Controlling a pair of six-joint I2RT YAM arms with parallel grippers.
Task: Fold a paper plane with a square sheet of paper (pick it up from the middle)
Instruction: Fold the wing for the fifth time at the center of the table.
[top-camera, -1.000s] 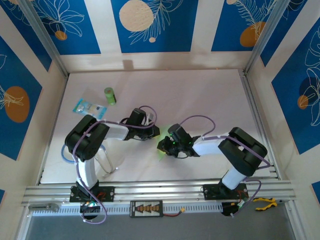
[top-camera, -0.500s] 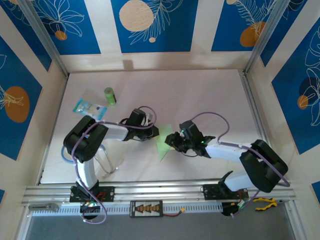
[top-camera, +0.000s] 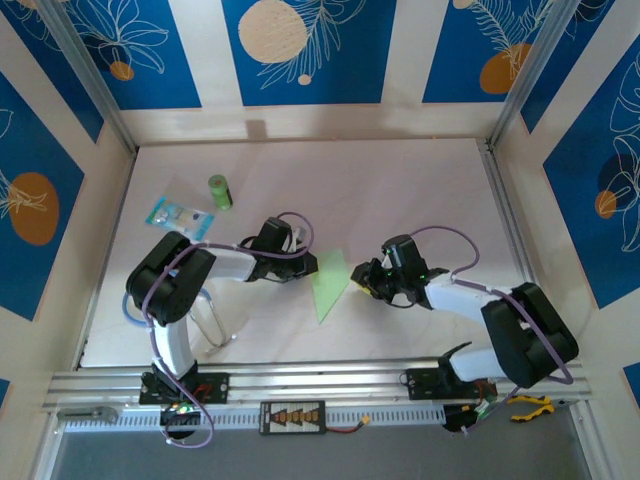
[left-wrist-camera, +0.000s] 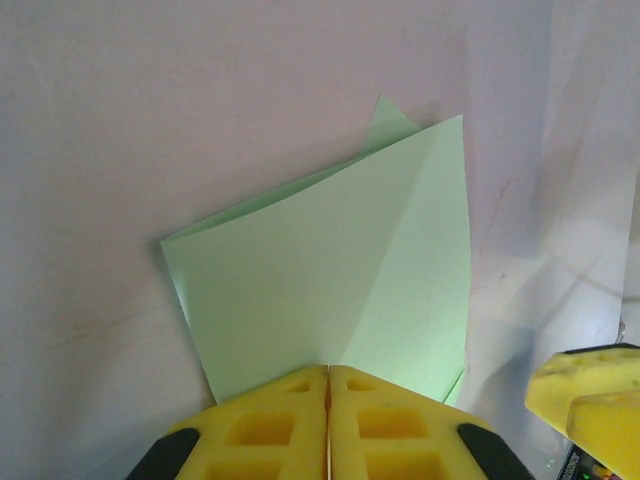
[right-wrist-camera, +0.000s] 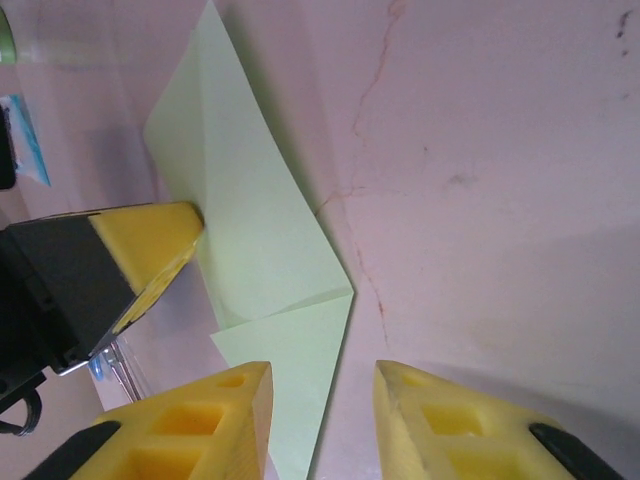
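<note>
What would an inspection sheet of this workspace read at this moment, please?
Surface: pale table, with faint reddish marks in the right wrist view.
Job's things: square sheet of paper, pale green, folded with creases, lying on the table between the arms.
Clutter: small green cylinder and clear blue-printed packet, far left, apart from the paper.
Pincers: left pincer shut, tips at the paper's edge; right pincer open, jaws apart over a paper corner, gripping nothing.
Cables: purple cables looped along both arms, off the paper.
Surroundings: blue leaf-print wall panels; metal rail in front.
</note>
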